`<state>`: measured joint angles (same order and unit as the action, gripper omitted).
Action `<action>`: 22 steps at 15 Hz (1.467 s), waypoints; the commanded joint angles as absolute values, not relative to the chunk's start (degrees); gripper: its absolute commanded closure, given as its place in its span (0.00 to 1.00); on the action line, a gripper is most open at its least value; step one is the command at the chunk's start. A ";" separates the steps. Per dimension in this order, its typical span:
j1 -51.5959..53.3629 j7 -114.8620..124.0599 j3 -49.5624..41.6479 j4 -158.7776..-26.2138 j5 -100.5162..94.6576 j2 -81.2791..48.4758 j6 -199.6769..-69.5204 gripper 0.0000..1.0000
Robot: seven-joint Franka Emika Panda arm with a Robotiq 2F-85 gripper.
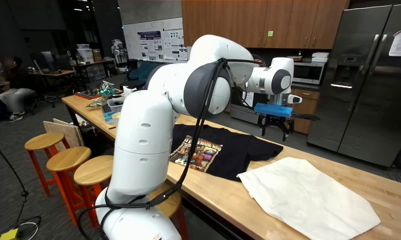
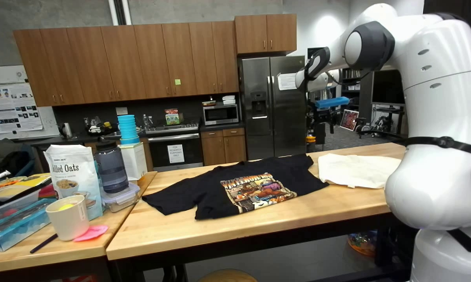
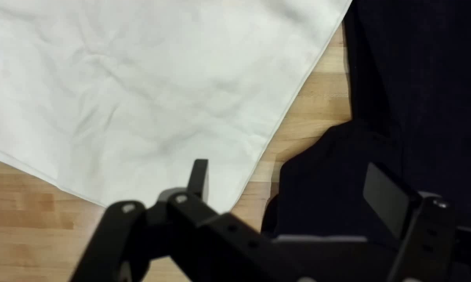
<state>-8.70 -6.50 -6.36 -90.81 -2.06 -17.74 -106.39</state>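
Wrist view shows me the tool [image 3: 291,182] with its fingers [image 3: 386,199] spread well apart, one seen over the shirt [image 3: 419,98], the other over the cloth [image 3: 161,98]. The shirt lies flat on the worktop [image 3: 28,223], dark, with a bright print [image 2: 255,192] I can make out in both exterior views. Beside the shirt I have the cloth, pale and lightly creased; a wedge of worktop shows between them, narrowing until their edges meet or nearly so, and I cannot tell whether they touch. In both exterior views I see the tool up off the worktop, higher than the shirt and toward its cloth-side end. In an exterior view, a cup [image 2: 67,219], an oats bag [image 2: 71,172] and a bottle [image 2: 112,168] stand left of the shirt, and the fridge [image 2: 274,113] rises behind it. Stools [image 1: 68,159] stand left of the shirt, and lower than it, in an exterior view.
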 commanded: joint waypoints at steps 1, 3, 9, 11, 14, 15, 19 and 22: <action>-9.59 -7.89 -6.14 -86.52 -0.74 -21.15 -104.21 0.00; -10.01 -8.75 -5.79 -85.72 0.45 -22.22 -105.33 0.00; -10.34 -10.56 -5.25 -82.01 2.73 -26.39 -106.37 0.00; -10.33 -10.75 -5.11 -80.69 2.43 -27.84 -106.01 0.00; -10.37 -10.90 -4.86 -78.28 2.23 -30.54 -105.78 0.00; -10.35 -10.95 -4.82 -77.33 2.00 -31.47 -105.67 0.00; -10.41 -10.59 -4.72 -72.89 1.71 -35.68 -105.60 0.00; -10.61 -10.49 -4.50 -68.95 1.89 -39.25 -105.37 0.00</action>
